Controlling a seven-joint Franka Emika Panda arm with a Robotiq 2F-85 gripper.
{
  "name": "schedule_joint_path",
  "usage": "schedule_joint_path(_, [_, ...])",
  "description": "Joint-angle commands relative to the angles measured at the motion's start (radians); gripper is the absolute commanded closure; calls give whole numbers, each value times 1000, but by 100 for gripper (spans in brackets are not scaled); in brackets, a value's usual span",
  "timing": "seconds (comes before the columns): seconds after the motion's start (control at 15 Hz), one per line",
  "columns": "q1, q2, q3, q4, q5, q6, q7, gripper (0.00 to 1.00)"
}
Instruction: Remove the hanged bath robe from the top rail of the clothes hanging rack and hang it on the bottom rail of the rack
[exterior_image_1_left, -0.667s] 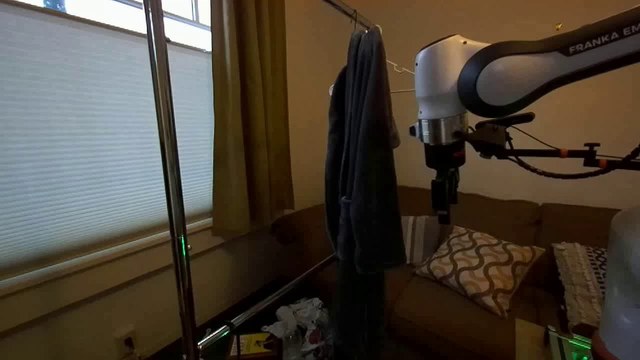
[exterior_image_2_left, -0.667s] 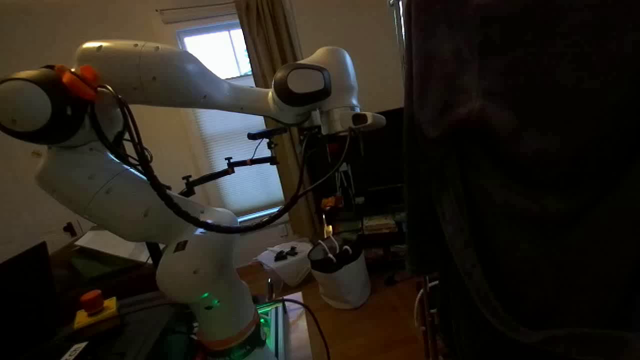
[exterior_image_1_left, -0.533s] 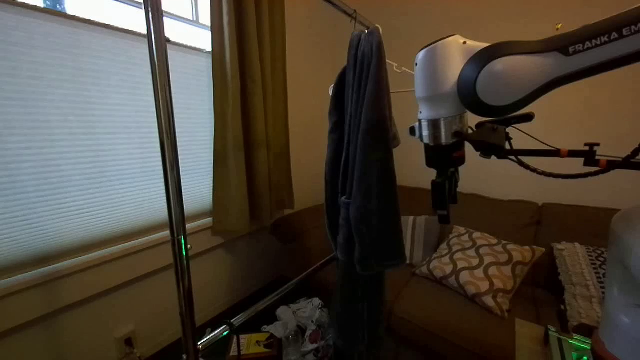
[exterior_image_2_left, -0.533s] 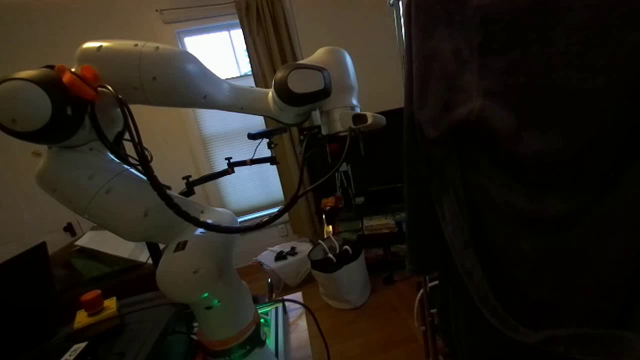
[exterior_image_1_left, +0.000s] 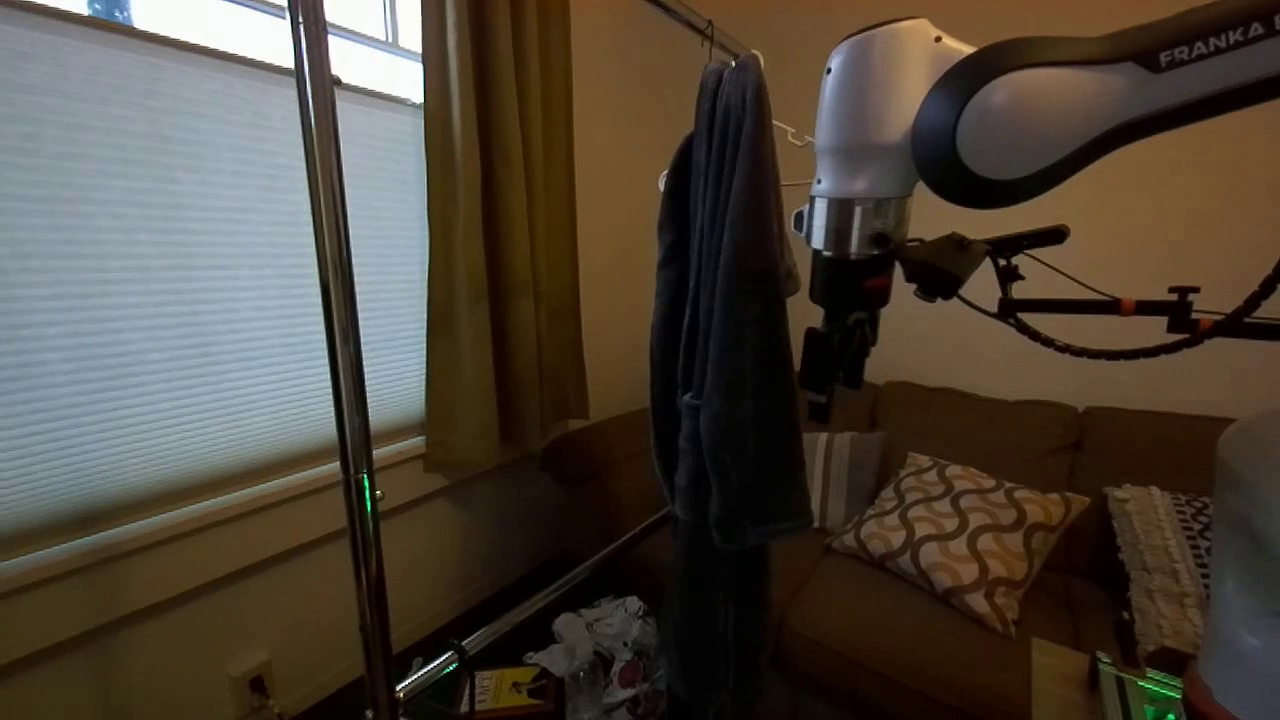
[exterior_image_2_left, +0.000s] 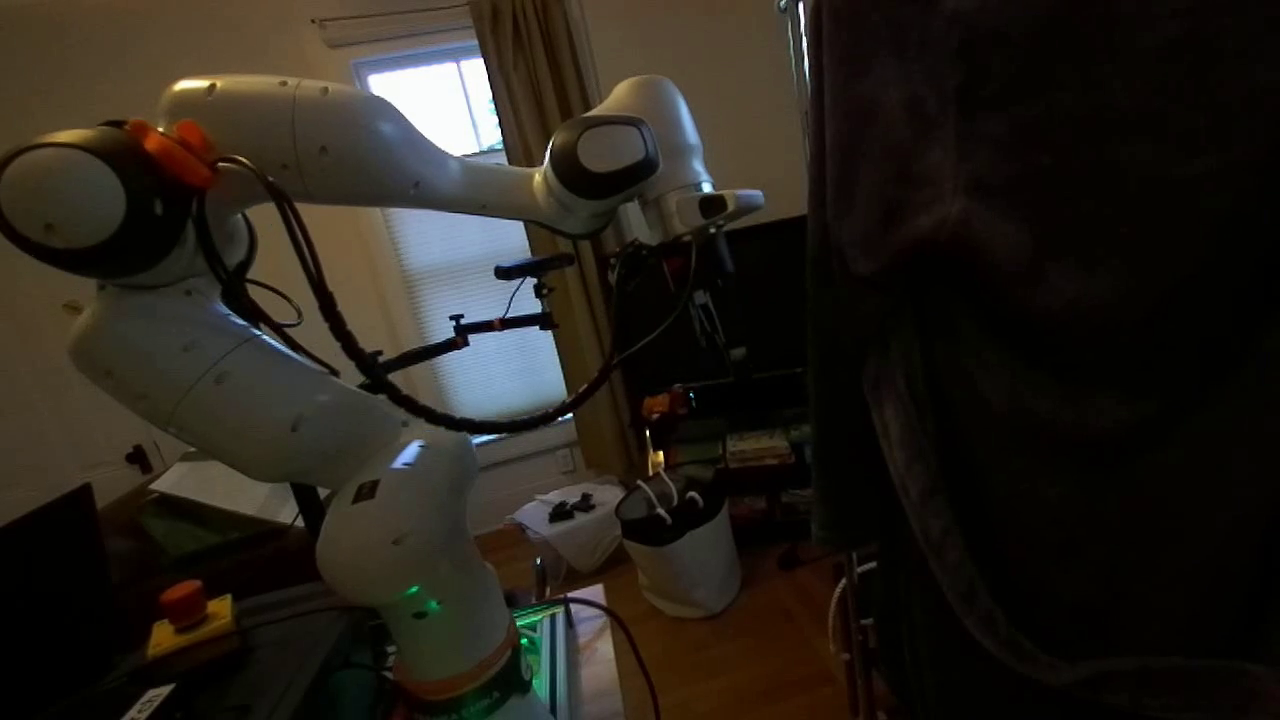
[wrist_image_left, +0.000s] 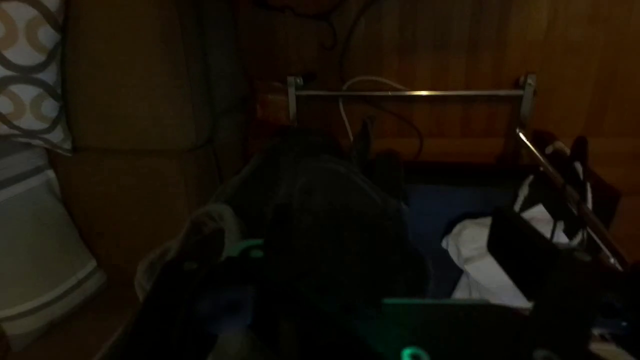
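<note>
The dark grey bath robe (exterior_image_1_left: 735, 300) hangs from the top rail (exterior_image_1_left: 690, 18) of the clothes rack; a hanger hook (exterior_image_1_left: 709, 38) shows above it. The robe also fills the right of an exterior view (exterior_image_2_left: 1040, 330) and is a dark shape in the wrist view (wrist_image_left: 325, 190). The bottom rail (exterior_image_1_left: 560, 592) runs low behind the robe. My gripper (exterior_image_1_left: 836, 385) points down beside the robe at about mid-height, apparently not holding it. In the wrist view the dark fingers (wrist_image_left: 392, 245) stand wide apart. In an exterior view the fingers are too dark to make out.
A chrome rack post (exterior_image_1_left: 340, 350) stands on the window side. A white hanger (exterior_image_1_left: 795, 135) hangs behind the robe. A sofa (exterior_image_1_left: 880, 590) with a patterned pillow (exterior_image_1_left: 960, 535) is behind. Plastic bags (exterior_image_1_left: 605, 650) lie near the bottom rail. A white basket (exterior_image_2_left: 685, 560) stands on the floor.
The arm and gripper have moved up and closer to the robe, with the wrist tilting slightly. The robe and rack have not moved.
</note>
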Motion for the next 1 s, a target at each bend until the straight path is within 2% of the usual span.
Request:
schedule_joint_path(0.0, [30, 45, 59, 77, 33, 61, 95, 0])
schedule_joint_path(0.13, [27, 65, 104, 130, 21, 71, 160, 0])
schedule_joint_path(0.27, [-7, 67, 178, 194, -53, 72, 265, 0])
schedule_joint_path(0.47, [-41, 57, 235, 299, -129, 67, 395, 0])
schedule_joint_path(0.73, [-88, 39, 245, 427, -201, 52, 536, 0])
schedule_joint_path(0.93, [-145, 27, 219, 458, -272, 63, 611, 0])
